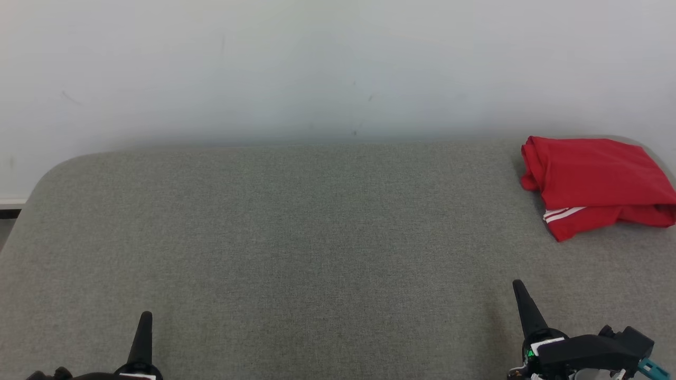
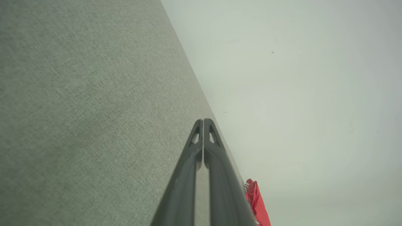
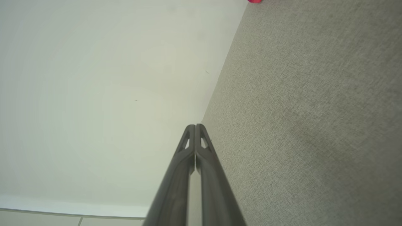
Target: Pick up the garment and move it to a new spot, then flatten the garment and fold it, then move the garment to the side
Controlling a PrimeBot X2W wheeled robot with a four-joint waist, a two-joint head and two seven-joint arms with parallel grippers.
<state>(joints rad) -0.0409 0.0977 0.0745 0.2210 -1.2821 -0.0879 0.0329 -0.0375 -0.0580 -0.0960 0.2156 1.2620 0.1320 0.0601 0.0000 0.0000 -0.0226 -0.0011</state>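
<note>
The garment is red with white stripes near one hem and lies folded at the far right of the grey table. A strip of the garment shows beside my left fingers, and a red speck of the garment sits at the top edge of the right wrist view. My left gripper is shut and empty near the front left. My right gripper is shut and empty at the front right, well short of the garment. Both pairs of fingertips touch in the wrist views, left gripper and right gripper.
A pale wall runs directly behind the table's far edge. The table's far left corner is rounded, with a strip of skirting and floor beyond it.
</note>
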